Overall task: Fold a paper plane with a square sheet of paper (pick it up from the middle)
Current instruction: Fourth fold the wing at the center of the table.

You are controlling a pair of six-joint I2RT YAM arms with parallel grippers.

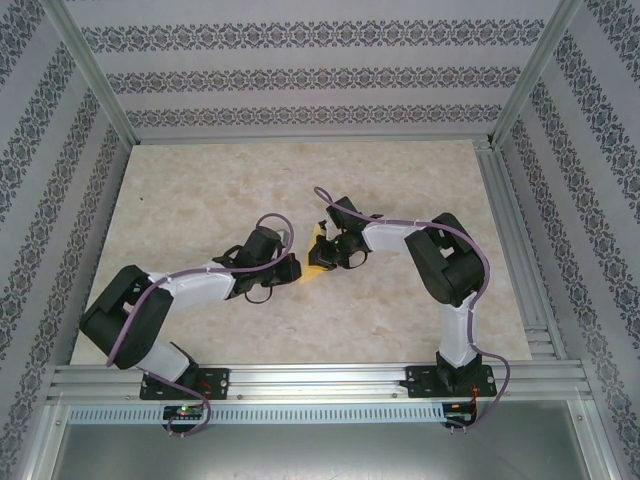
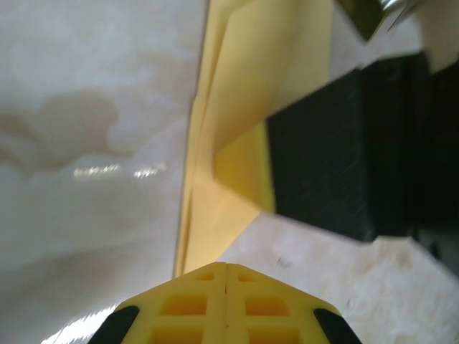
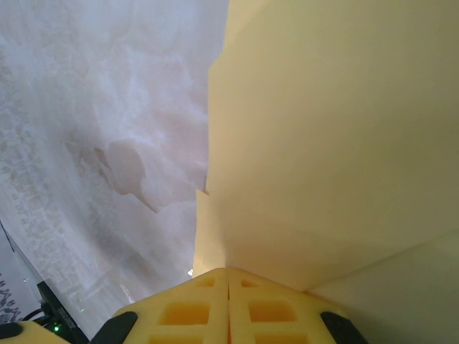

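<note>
As left claw [image 2: 226, 268] moves over paper plane [image 2: 240, 93], its camera catches right claw [image 2: 308, 165].

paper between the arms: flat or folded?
Folded: the paper shows overlapping layers with angled fold edges in the left wrist view.

Left hand [image 1: 297, 267] clamped, right hand [image 1: 324, 249] clamped, close together

yellow-orange paper plane [image 1: 318, 258]; cream marbled table [image 1: 200, 190]; white walls [image 1: 300, 60] with grey ornamental stripes; black-and-white arms [image 1: 190, 285]
</note>
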